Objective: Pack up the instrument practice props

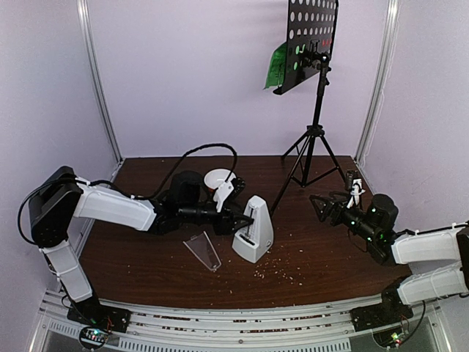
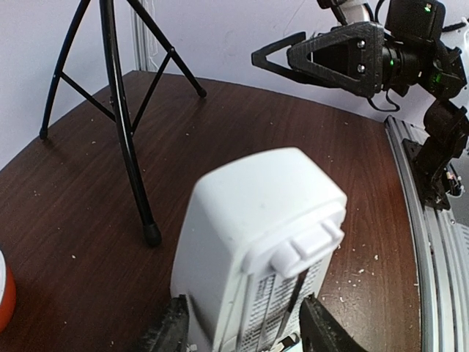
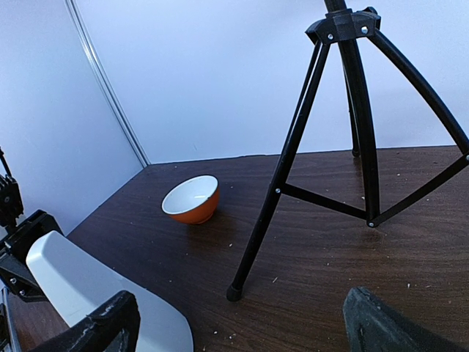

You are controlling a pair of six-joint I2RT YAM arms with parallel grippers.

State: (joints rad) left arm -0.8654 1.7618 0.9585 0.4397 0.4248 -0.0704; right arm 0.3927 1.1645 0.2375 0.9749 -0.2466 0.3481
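The packing looks barely begun, with the step in hand being the metronome. The left hand (image 1: 236, 220) reaches in from the left edge to the middle of the surface (image 1: 146, 268). There its fingers (image 2: 170, 331) sit at the open face of the metronome (image 1: 254, 231), about halfway up. From the wrist view I'd say it is at the pendulum rod, though the contact is right at the picture's bottom edge. The metronome stands on the surface with its face bare.

Its clear cover (image 1: 204, 250) lies flat, apart from it, on its left and a little toward the near edge. So the metronome is not closed up yet.

The right hand (image 1: 325, 205) hangs near the right edge with its fingers spread wide and nothing between them, pointing toward the metronome.

The stand (image 1: 315, 139) is fully set up in the far right corner. A green page (image 1: 278, 66) pokes out from its desk (image 1: 312, 44), so none of that is packed. The bowl (image 1: 218, 179) sits behind the left hand toward the far edge and is no part of the job.

I reckon the next move is fitting the cover. One hand must keep the metronome steady. The other must pick the thin, see-through wedge off the surface, turn it to match the sloped face, and slide it on without tipping the body.
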